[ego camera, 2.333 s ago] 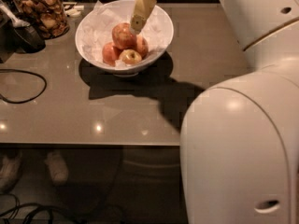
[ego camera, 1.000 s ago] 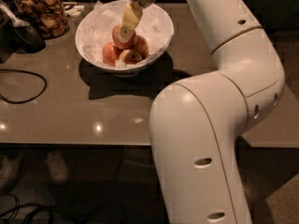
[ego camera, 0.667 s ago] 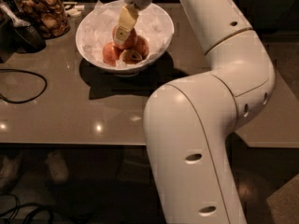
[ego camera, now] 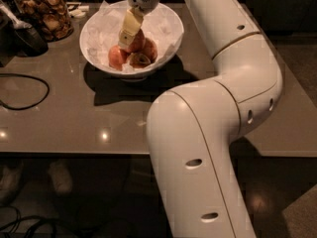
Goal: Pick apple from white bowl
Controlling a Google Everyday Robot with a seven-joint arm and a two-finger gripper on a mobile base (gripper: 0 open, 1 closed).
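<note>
now: end effector down in the bowl

pale end effector (ego camera: 127, 34) sits inside the wide glossy white bowl (ego camera: 169, 23), right at the upper left of the large round red-orange apple (ego camera: 139, 40). open or closed: can't tell. apple lies in the bowl on crinkled white paper (ego camera: 101, 32), with a smaller reddish apple (ego camera: 118, 56) just beside it. bowl stands on the grey tabletop (ego camera: 74, 120).

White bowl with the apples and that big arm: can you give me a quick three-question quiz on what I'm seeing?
1. True or false: the gripper reaches down into the white bowl, at the largest apple.
2. What stands on the table at the far left, beyond the bowl? A) a glass jar of brown snacks B) a plant C) a lamp
3. Fill in: the bowl is lined with crinkled white ____.
Key: 1 true; 2 A; 3 paper.
</note>
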